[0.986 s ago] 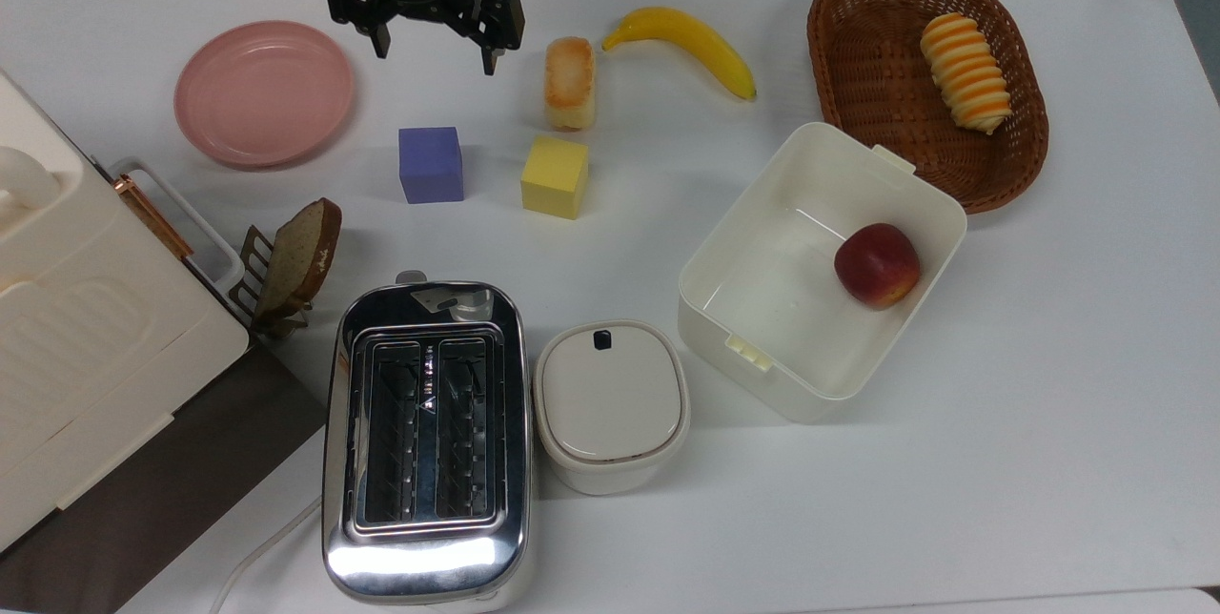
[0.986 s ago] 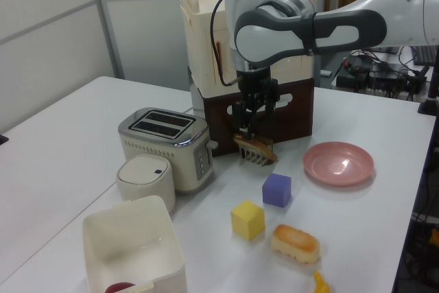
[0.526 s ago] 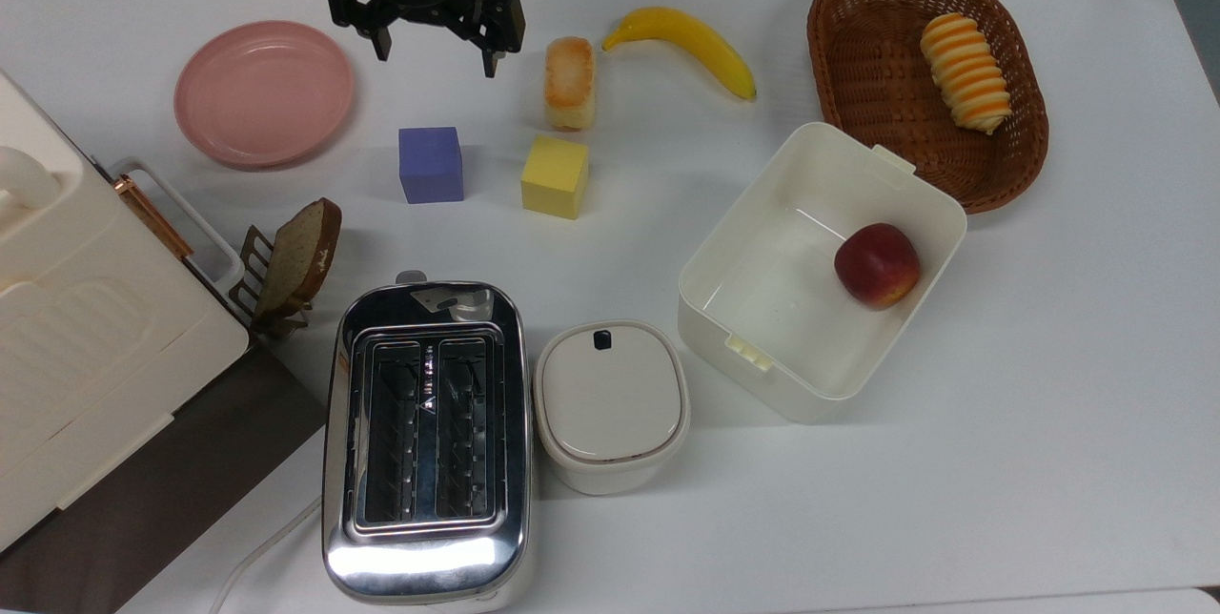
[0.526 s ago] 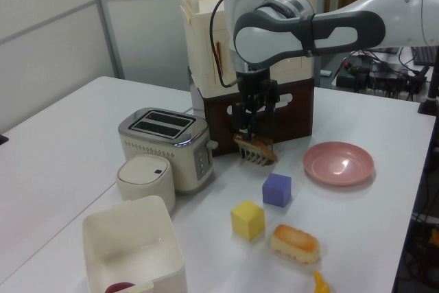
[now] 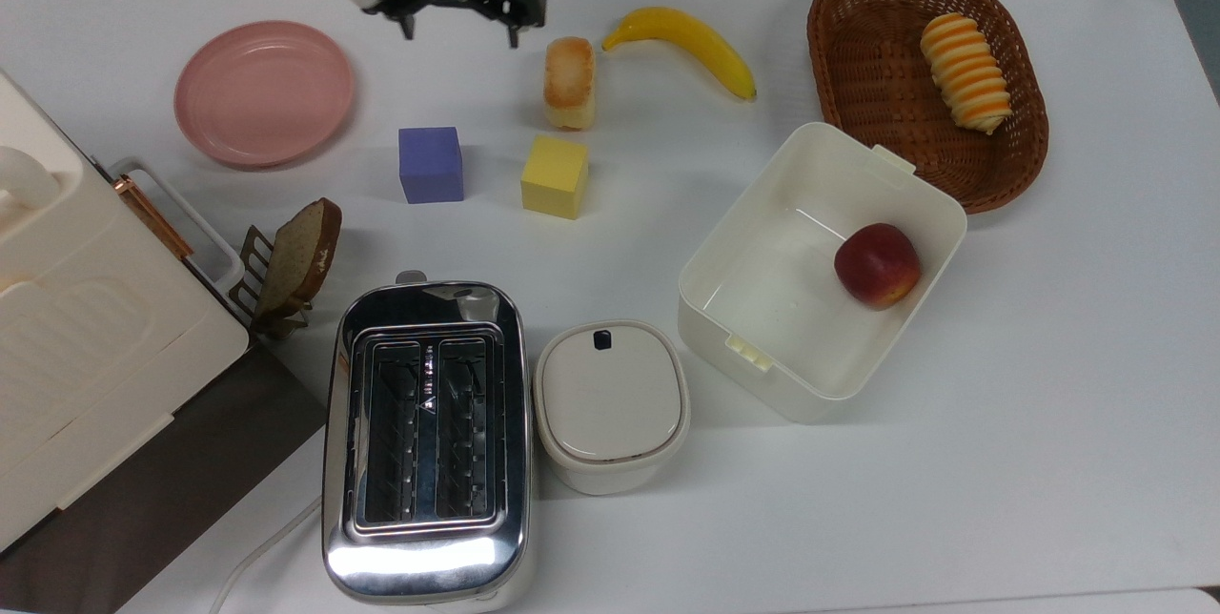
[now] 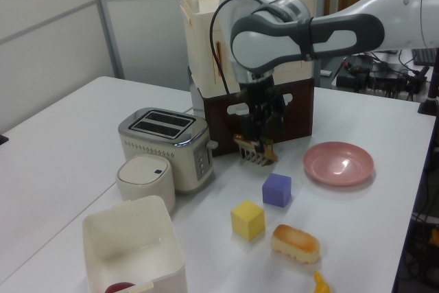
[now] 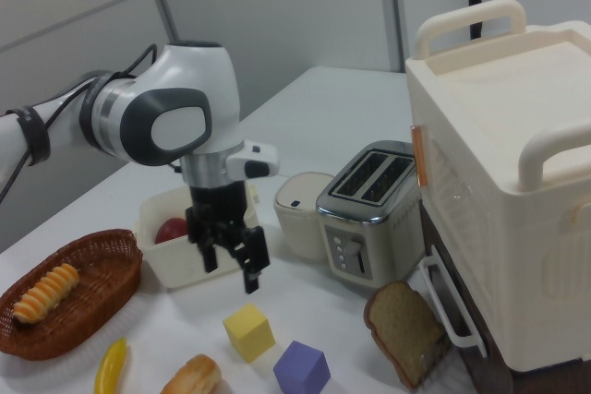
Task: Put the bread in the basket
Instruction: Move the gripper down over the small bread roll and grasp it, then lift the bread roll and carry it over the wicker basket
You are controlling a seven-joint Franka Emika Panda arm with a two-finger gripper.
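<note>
- Two black fingers of the gripper (image 5: 461,21) stand spread apart with nothing between them, hanging above the table in the right view.
- Just to the gripper's right in the top view lies the bread (image 5: 569,82), flat on the table and not yet grasped.
- Past the bread, further right in the top view, sits a banana (image 5: 683,43); nearer the camera sit a yellow cube (image 5: 555,176) and a purple cube (image 5: 431,164).
- Well beyond the banana is the basket (image 5: 858,71), holding a striped spiral roll (image 5: 965,71).
- Likely risks: a descent off the loaf's centre could tip it or nudge the banana; a low carry might clip the cream box (image 5: 762,299) or drop the loaf onto the roll.
</note>
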